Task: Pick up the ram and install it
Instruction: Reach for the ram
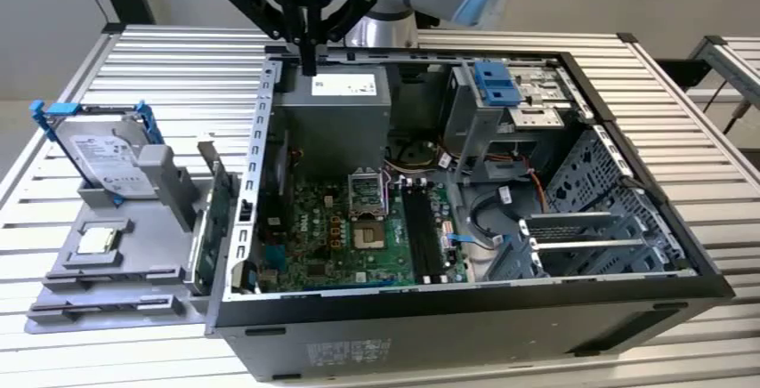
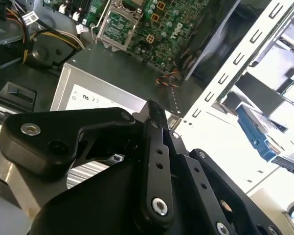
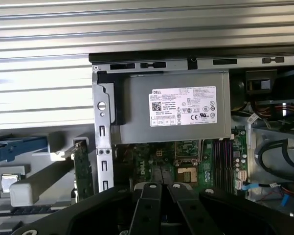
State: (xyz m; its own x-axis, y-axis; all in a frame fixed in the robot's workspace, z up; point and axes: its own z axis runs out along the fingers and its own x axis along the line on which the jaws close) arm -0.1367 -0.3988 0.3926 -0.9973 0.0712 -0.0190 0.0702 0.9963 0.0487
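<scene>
Ram (image 1: 209,228) stands on edge in the gray holder (image 1: 107,272) (just outside the case (image 1: 475,326) wall), at the exterior view's left. The claw (image 1: 309,66), closed and empty, hangs well apart from it, above the power supply (image 1: 344,112).

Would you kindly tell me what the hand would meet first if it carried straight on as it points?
Probably the labelled top of the grey power supply: the hand hangs over its edge beside the case wall, though depth is unclear.
</scene>
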